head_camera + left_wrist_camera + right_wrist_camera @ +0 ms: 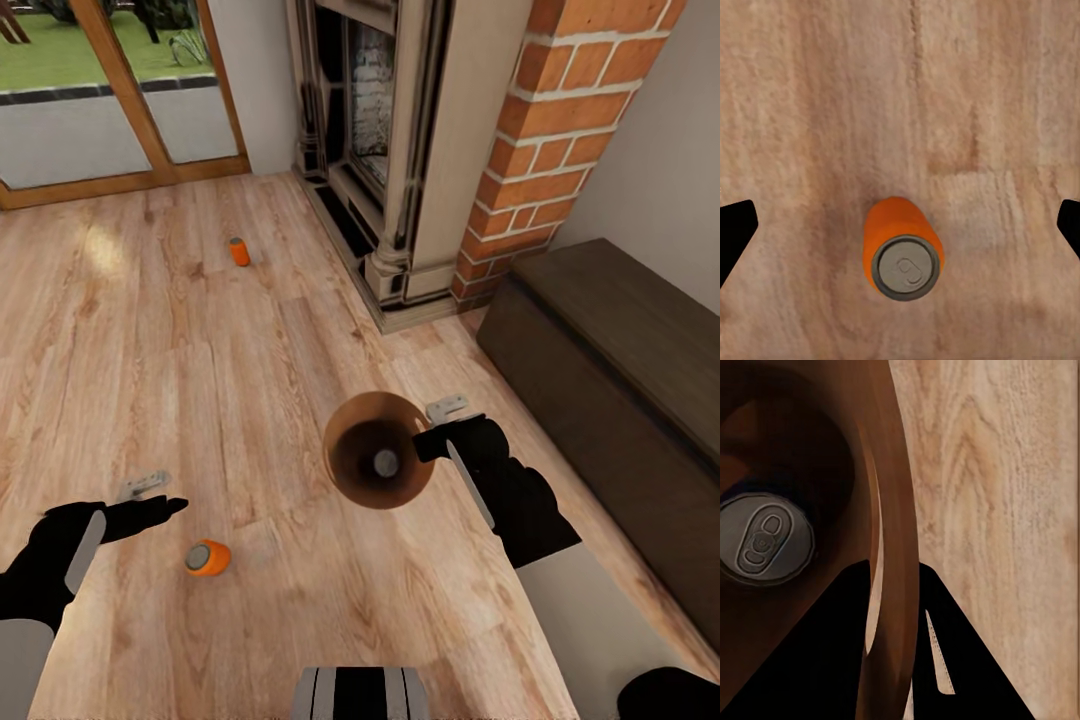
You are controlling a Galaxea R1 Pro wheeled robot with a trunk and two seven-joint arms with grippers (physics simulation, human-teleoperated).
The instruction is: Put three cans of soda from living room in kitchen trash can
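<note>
I see a light wood floor (200,350) of long planks running across the room. At its far left edge stand wood-framed glass doors (130,90), with green grass outside beyond them. At the far middle of the floor sits a dark, ornate carved fireplace (375,150) with a pale surround and a brick-lined opening. Just beside it, to the right, rises a red-brick chimney (560,130) with pale mortar lines. Along the floor's right edge runs a long, low dark cabinet (620,380), set against a plain pale wall (665,170).
</note>
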